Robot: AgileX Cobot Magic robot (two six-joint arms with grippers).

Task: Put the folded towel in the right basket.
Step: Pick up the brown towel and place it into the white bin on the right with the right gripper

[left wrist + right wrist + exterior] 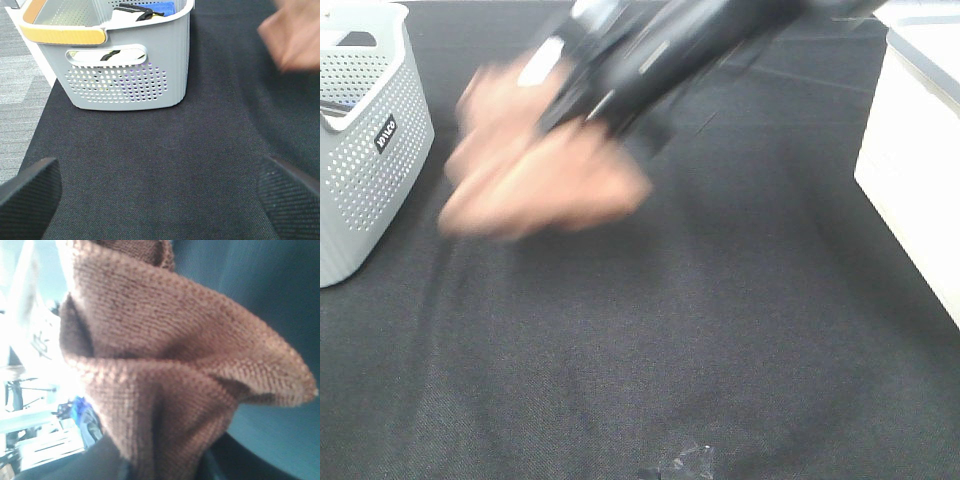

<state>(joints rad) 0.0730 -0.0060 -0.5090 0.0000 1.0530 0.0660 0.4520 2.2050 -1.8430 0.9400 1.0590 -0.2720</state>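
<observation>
The brown knitted towel (535,175) hangs above the black table at the left of the exterior view, blurred by motion. My right gripper (575,100) reaches across the middle and is shut on its top. The towel fills the right wrist view (170,355), bunched in folds between the fingers at the bottom edge. It also shows as a blur in the left wrist view (295,37). The white right basket (910,150) stands at the table's right edge, far from the towel. My left gripper (160,200) is open and empty, low over the table; it is out of the exterior view.
A grey perforated basket (365,140) with an orange-trimmed handle stands at the left edge, close beside the towel; it holds blue and dark items (150,9). The table is covered in black cloth (670,340). A small scrap (685,462) lies at the front edge.
</observation>
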